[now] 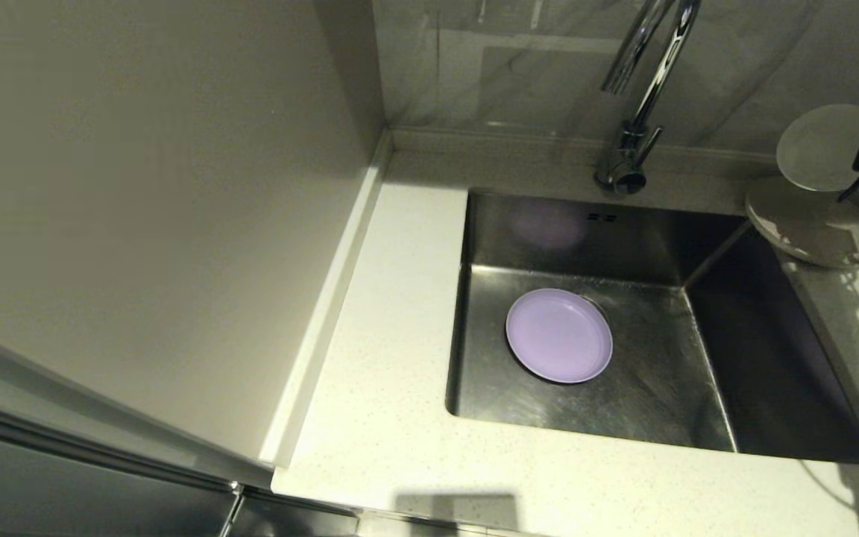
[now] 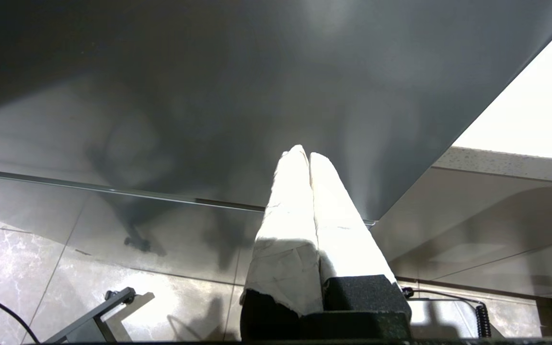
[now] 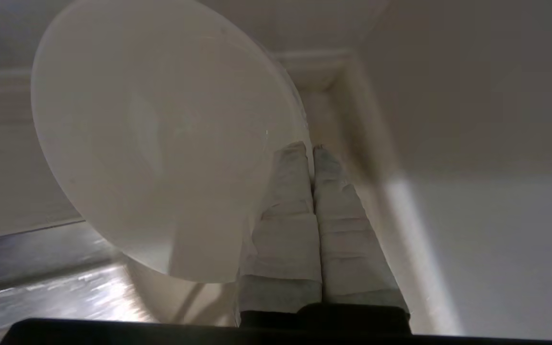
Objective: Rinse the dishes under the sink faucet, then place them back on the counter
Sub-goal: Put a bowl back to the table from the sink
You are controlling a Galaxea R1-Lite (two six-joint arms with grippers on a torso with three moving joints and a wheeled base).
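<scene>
1. Sink [image 1: 765, 358]: a square steel basin set into the table [image 1: 392, 418], which is off-white speckled stone with a low raised rim along the walls. Two small overflow slots show on the sink's back wall.
2. Purple plate [image 1: 558, 335]: lies flat on the sink floor, towards the sink's left half and clear of all four walls. A faint purple reflection shows on the sink's back wall.
3. Faucet [image 1: 634, 119]: a chrome gooseneck standing on the table just behind the sink's back edge. Its spout end hangs above the back of the sink and the top of its curve runs out of the head view.
4. Beige plate [image 1: 813, 224]: rests on the table at the sink's back right corner, its rim reaching slightly over the sink edge.
5. White bowl [image 1: 825, 145]: held tilted, almost on edge, above the beige plate and apart from it.
6. Right pincer [image 3: 312, 149]: at the sink's back right corner, fingers pressed together on the rim of the white bowl. In the head view only its dark body shows, at the bowl's right side.
7. Left pincer [image 2: 308, 154]: parked low beside the cabinet front below the table, fingers closed together with nothing between them.
8. Markings: no brand, label or readable writing shows on any item.
</scene>
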